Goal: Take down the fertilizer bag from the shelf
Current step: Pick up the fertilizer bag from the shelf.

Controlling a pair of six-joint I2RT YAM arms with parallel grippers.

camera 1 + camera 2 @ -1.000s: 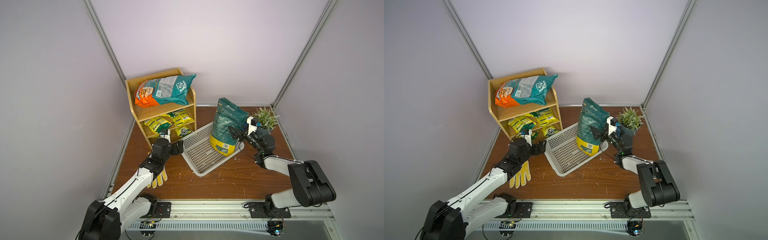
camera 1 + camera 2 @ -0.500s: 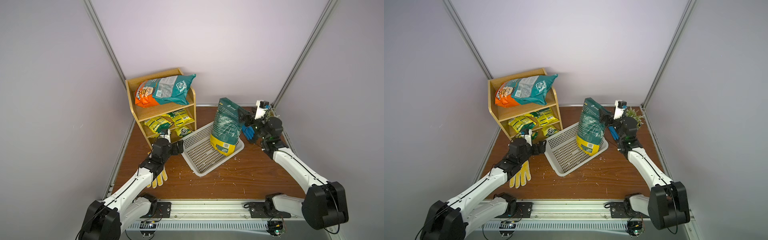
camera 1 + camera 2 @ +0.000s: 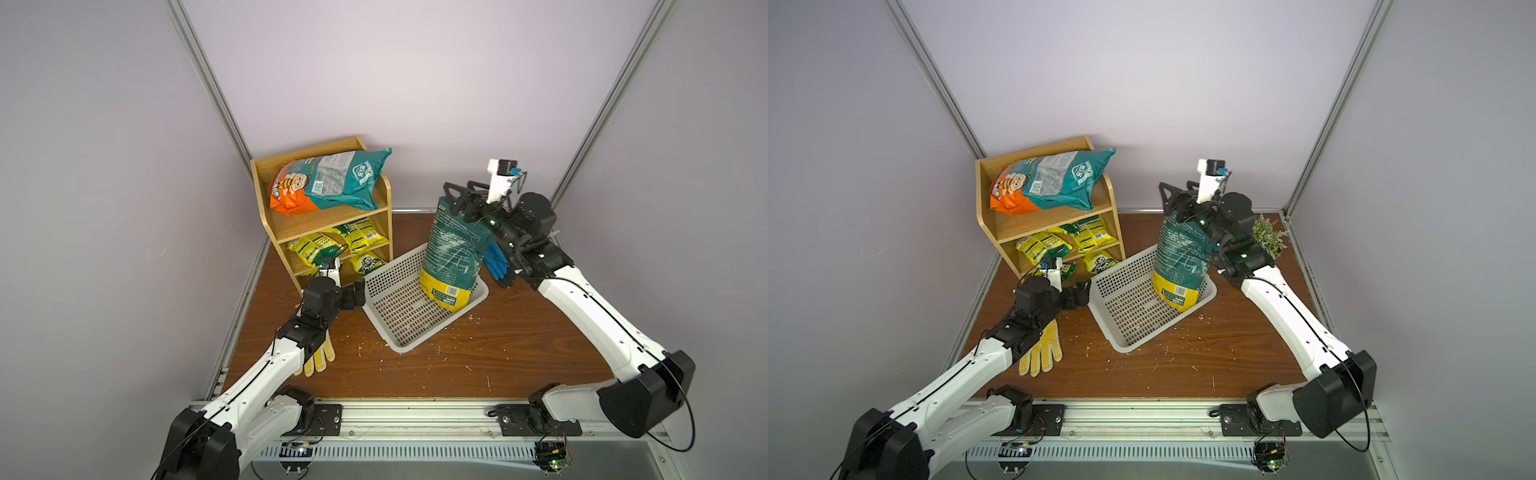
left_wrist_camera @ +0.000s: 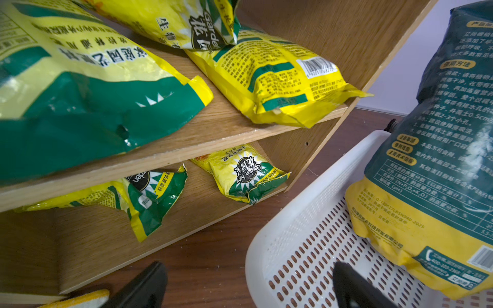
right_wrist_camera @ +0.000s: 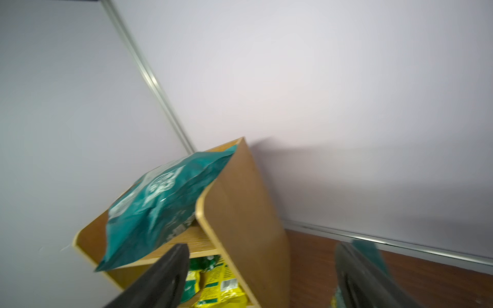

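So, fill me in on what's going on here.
A two-armed robot is working at a small wooden shelf. The right claw is open and raised beside the top of a tall dark green and yellow bag that stands in the white basket; nothing sits between its jaws. The left claw is open too, low by the shelf's foot and the basket's corner. A teal and orange bag lies on the shelf's top tier, and yellow packets fill the lower tiers.

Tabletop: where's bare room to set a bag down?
Widest bare patch of table: the front strip between the white basket and the rail. Smaller gap behind, between shelf and the standing dark bag. Crowded: yellow glove under the left arm; blue gloves by the right arm.
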